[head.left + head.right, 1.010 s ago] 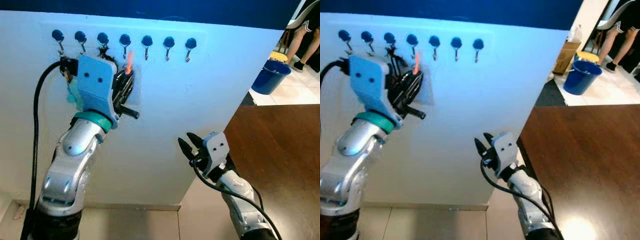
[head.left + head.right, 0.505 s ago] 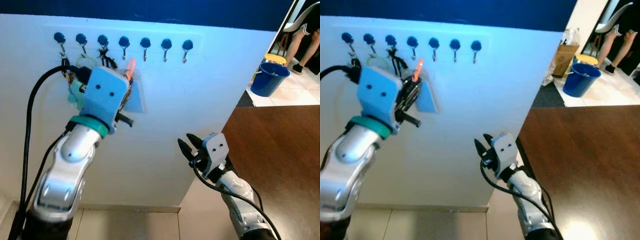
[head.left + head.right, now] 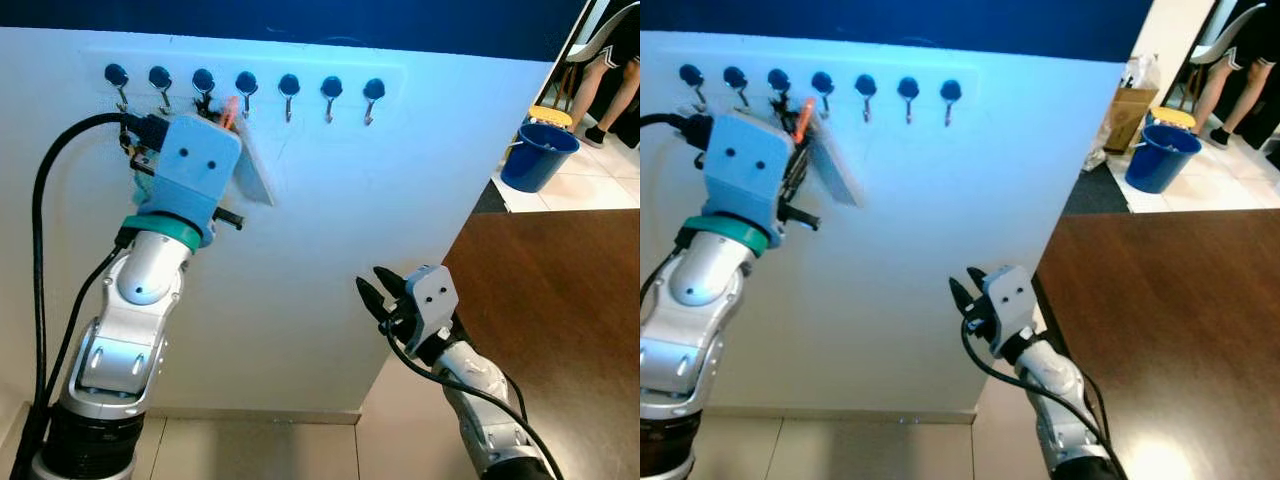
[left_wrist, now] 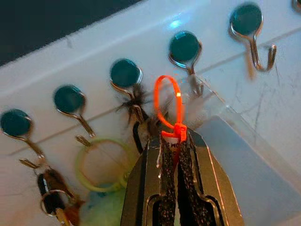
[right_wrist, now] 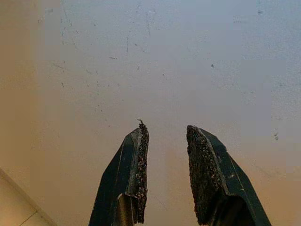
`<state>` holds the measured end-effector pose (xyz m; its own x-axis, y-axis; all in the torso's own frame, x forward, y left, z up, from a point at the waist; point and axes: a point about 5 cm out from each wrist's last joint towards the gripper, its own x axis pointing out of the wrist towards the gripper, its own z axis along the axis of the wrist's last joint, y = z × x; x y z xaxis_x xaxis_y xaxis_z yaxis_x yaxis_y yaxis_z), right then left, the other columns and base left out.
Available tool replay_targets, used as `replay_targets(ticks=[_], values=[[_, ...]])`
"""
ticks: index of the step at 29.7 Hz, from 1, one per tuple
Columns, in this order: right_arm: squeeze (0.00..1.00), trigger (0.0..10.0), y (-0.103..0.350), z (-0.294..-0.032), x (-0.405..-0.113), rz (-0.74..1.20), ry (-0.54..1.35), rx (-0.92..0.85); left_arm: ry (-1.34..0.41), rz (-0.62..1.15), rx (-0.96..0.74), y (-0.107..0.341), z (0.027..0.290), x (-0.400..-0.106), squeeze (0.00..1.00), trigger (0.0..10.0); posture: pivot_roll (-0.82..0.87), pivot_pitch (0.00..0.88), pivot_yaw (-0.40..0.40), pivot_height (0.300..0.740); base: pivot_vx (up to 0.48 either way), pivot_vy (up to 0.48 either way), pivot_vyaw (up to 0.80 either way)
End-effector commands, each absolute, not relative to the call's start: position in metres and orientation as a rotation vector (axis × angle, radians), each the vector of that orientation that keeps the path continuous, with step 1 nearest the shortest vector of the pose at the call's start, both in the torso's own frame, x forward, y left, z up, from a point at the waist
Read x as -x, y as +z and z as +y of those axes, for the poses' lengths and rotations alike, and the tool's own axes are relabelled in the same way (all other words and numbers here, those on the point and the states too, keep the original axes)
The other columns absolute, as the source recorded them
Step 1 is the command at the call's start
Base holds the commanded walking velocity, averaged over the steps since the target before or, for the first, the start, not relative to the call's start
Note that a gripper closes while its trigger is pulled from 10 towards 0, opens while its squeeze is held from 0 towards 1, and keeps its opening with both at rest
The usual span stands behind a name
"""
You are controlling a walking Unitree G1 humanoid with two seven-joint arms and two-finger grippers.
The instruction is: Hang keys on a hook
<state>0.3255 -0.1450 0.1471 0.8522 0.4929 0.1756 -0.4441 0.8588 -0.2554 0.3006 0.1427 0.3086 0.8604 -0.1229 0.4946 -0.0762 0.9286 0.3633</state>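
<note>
A row of several hooks with dark blue round heads [image 3: 246, 83] is fixed high on a white wall panel [image 3: 380, 200]. My left gripper [image 4: 171, 139] is raised to them, shut on a key tag with an orange loop [image 4: 168, 101]. The loop [image 3: 229, 110] stands just below and between the third hook [image 4: 126, 75] and the fourth hook [image 4: 184, 47]. The clear tag [image 3: 252, 170] hangs to the right of the gripper. A bunch of keys [image 4: 51, 200], a yellow-green ring [image 4: 101, 162] and a black tassel [image 4: 134, 99] hang on the left three hooks. My right gripper [image 3: 372, 295] is open low before the wall, holding nothing.
The right three hooks [image 3: 332, 88] are bare. A dark brown surface [image 3: 560, 290] lies to the right of the panel. Beyond it stand a blue bucket [image 3: 540, 152] and a cardboard box [image 3: 1135, 110]. A person's legs [image 3: 605, 70] are at the far right.
My left gripper has risen and swung left with the tag, carrying the orange loop from below the fourth hook to between the third and fourth. The right arm has stayed still.
</note>
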Motion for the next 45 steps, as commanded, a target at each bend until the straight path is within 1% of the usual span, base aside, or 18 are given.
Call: replay_targets(ticks=[1, 7, 18, 26, 34, 45], values=[[0.0, 10.0, 0.145, -0.147, -0.325, -0.237, 0.495, 0.202, -0.048, -0.576, -0.37, 0.311, 0.142, -0.294, 0.0, 10.0, 0.08, 0.105, 0.042, 0.74, 0.0, 0.0, 0.0], [0.0, 10.0, 0.145, -0.147, -0.325, -0.235, 0.495, 0.202, -0.078, -0.597, -0.368, 0.312, 0.139, -0.289, 0.0, 10.0, 0.08, 0.107, 0.041, 0.74, 0.0, 0.0, 0.0], [0.0, 10.0, 0.145, -0.147, -0.325, -0.236, 0.494, 0.203, -0.072, -0.586, -0.421, 0.309, 0.13, -0.298, 0.0, 10.0, 0.08, 0.109, 0.042, 0.74, 0.0, 0.0, 0.0], [0.0, 10.0, 0.145, -0.146, -0.324, -0.238, 0.495, 0.2, -0.063, -0.568, -0.427, 0.307, 0.128, -0.304, 0.0, 10.0, 0.07, 0.112, 0.046, 0.74, 0.0, 0.0, 0.0], [0.0, 10.0, 0.144, -0.146, -0.324, -0.234, 0.493, 0.198, -0.091, -0.566, -0.431, 0.304, 0.124, -0.303, 0.0, 10.0, 0.07, 0.113, 0.047, 0.74, 0.0, 0.0, 0.0], [0.0, 10.0, 0.144, -0.146, -0.324, -0.231, 0.492, 0.197, -0.165, -0.547, -0.468, 0.289, 0.108, -0.298, 0.0, 10.0, 0.08, 0.112, 0.046, 0.74, 0.0, 0.0, 0.0]])
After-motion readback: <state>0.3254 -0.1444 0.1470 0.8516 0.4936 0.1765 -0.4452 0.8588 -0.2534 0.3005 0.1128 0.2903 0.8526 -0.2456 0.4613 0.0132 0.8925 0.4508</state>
